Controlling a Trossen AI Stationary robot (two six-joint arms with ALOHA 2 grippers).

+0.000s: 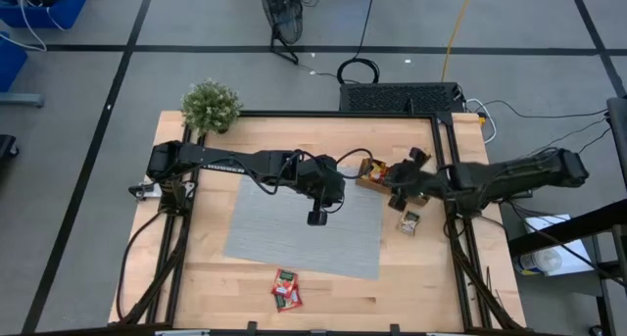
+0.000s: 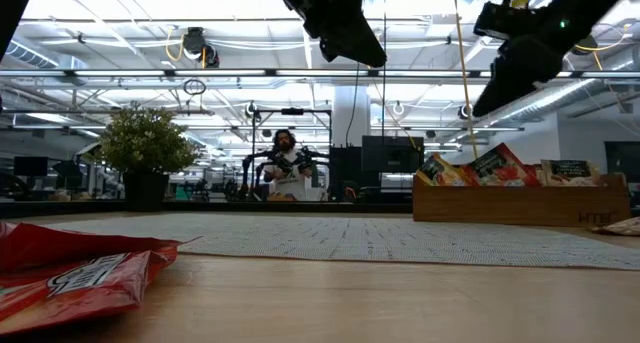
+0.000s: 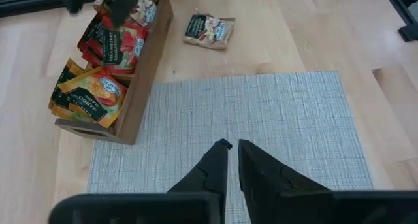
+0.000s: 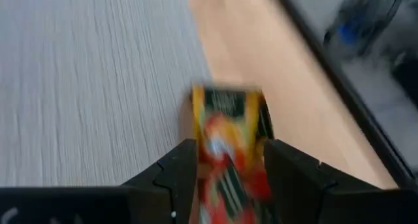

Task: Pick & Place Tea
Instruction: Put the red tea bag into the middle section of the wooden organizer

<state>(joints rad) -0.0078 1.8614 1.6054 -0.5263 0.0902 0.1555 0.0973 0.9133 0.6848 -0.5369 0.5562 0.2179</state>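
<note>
The grey mat lies mid-bench; the wooden tray stands off its right edge. The right pincer, over that edge, is part open and empty, above an orange-yellow tea sachet in the tray. The left pincer hangs over the mat, nearly closed, empty.

Big open robot lab or office, long ceiling lights, grey floor with dark tape lines, person sitting far back among desks, potted plant on wooden table, fan, loose cables.
</note>
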